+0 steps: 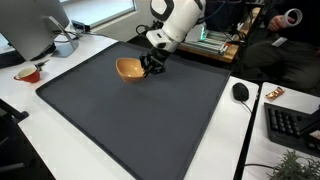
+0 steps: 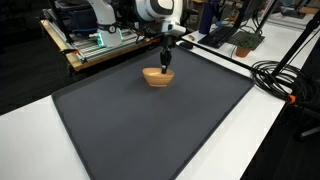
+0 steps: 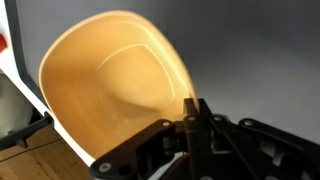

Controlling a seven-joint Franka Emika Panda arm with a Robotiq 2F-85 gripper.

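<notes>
A light wooden bowl (image 1: 128, 69) is held just above a large dark grey mat (image 1: 130, 120) near the mat's far edge. It shows in both exterior views (image 2: 156, 76) and fills the wrist view (image 3: 110, 75). My gripper (image 1: 152, 65) holds the bowl's rim (image 2: 166, 66). In the wrist view the fingers (image 3: 192, 108) are pressed together on the thin rim, one on each side of it. The bowl looks empty and is lifted slightly off the mat.
A small red cup and a monitor (image 1: 30, 25) stand beside one edge of the mat. A mouse (image 1: 240, 91) and keyboard (image 1: 292, 125) lie on the white table beside the other edge. Black cables (image 2: 275, 75) run along the table.
</notes>
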